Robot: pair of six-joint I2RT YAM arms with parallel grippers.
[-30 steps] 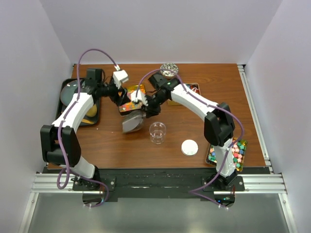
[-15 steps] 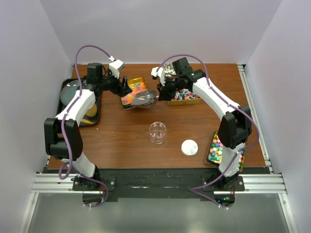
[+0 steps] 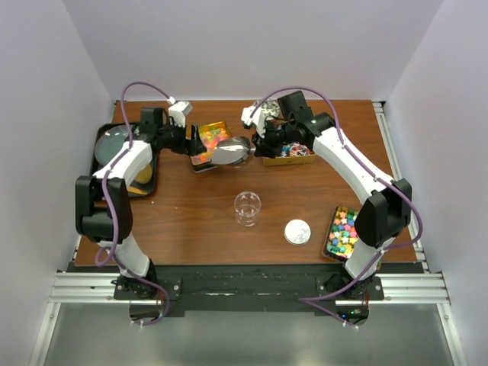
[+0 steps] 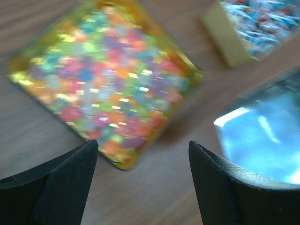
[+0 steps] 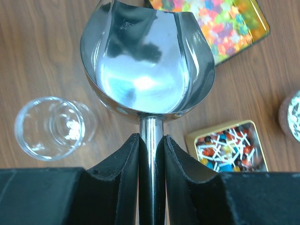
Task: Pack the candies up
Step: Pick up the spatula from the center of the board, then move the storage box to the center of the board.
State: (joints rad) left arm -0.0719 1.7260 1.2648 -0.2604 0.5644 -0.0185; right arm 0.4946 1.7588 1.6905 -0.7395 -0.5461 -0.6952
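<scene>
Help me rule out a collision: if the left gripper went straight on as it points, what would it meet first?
Probably the tray of colourful candies, lying ahead of the open left gripper; the scoop sits off to one side. The wrist view is blurred, so depth is uncertain.

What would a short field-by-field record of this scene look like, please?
left gripper: open, holding nothing, facing the gummies
right gripper: shut on the scoop by its handle
scoop: empty, beside the gummies
glass: upright, empty, mid-table
lid: flat, to the right of the glass
wrapped pieces: in a gold tray
cube pieces: in a tray at the near right
</scene>
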